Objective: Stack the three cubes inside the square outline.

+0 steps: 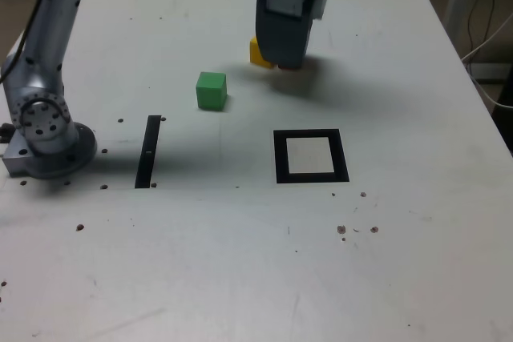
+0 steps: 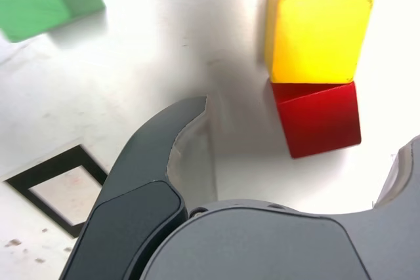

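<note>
The gripper (image 2: 298, 162) stood with its jaws spread apart, one dark curved finger (image 2: 172, 142) on one side and the edge of the other just visible at the frame's border, and the red cube (image 2: 317, 117) lay in the gap between them, not touched by either finger as far as the wrist view showed. The red cube was turned slightly askew and pressed against the yellow cube (image 2: 318, 34), the two touching along one face. In the exterior view the gripper (image 1: 282, 63) hung low over the white table (image 1: 401, 262), its dark body hiding the red cube almost wholly, with the yellow cube (image 1: 259, 52) peeking out at its exterior-view left. The green cube (image 1: 212, 90) sat apart from that pair, nearer the camera and toward the exterior view's left, resting alone on the table. The square outline (image 1: 311, 156) of black tape with a pale centre lay nearer the camera than the gripper, with no cube inside it. A straight black strip (image 1: 148, 150) lay to the exterior view's left of the outline, near the arm's silver base (image 1: 46, 130). Small dark specks dotted the tabletop.
</note>
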Action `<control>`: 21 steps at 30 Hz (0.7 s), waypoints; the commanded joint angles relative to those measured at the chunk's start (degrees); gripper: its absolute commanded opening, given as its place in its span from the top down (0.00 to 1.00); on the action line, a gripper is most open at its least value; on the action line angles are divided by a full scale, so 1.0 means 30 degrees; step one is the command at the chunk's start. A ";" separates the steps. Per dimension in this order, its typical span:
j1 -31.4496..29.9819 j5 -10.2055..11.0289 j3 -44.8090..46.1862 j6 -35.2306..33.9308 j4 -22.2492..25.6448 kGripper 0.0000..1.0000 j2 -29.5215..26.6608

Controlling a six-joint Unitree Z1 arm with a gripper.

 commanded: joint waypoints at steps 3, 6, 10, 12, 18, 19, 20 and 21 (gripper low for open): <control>0.0095 0.0147 -0.0103 -0.0073 -0.0070 0.05 0.0403; 0.0248 0.0303 -0.0107 -0.0117 -0.0007 0.06 0.0415; 0.0358 0.0295 -0.0314 -0.0146 0.0229 0.09 0.0396; 0.0359 0.0183 -0.0453 -0.0134 0.0452 0.12 0.0378; 0.0324 -0.0573 -0.0623 -0.0038 0.1117 0.17 0.0511; 0.0315 -0.0663 -0.0633 -0.0032 0.1145 0.17 0.0545; 0.0306 -0.0728 -0.0645 -0.0032 0.1154 0.17 0.0574; 0.0300 -0.0769 -0.0665 -0.0032 0.1142 0.18 0.0604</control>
